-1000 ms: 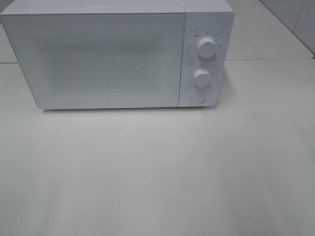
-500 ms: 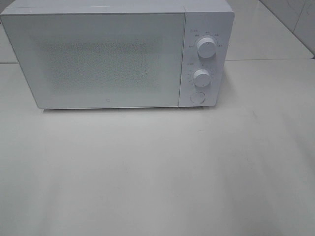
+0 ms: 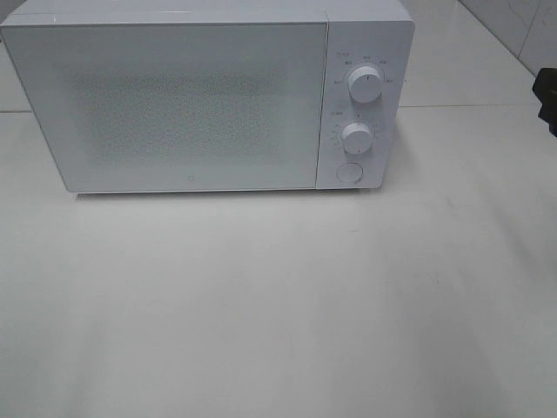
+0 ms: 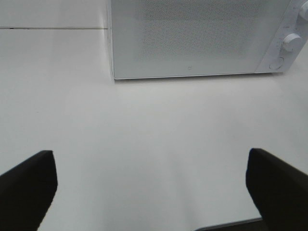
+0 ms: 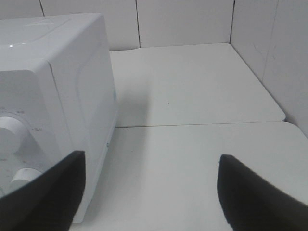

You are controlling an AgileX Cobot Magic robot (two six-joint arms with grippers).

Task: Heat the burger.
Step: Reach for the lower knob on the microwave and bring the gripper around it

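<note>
The burger is out of view in every frame. A white microwave [image 3: 200, 96] stands at the back of the table with its door [image 3: 174, 109] closed; its two knobs [image 3: 365, 84] and a round button [image 3: 349, 173] are on its right panel. My left gripper [image 4: 151, 190] hovers over bare table in front of the microwave [image 4: 192, 38], open, with nothing between its dark fingers [image 4: 29, 185]. My right gripper [image 5: 151, 192] is open and empty beside the microwave's right side [image 5: 62, 96]. A dark piece of the right arm [image 3: 549, 97] shows at the high view's right edge.
The white table [image 3: 278, 305] spreads in front of the microwave. A tiled wall [image 5: 269, 57] rises to the right and another behind [image 5: 183, 21]. A seam [image 5: 202, 123] crosses the tabletop to the right of the microwave.
A dark piece of the right arm has come into the high view at the right edge. The microwave has not moved.
</note>
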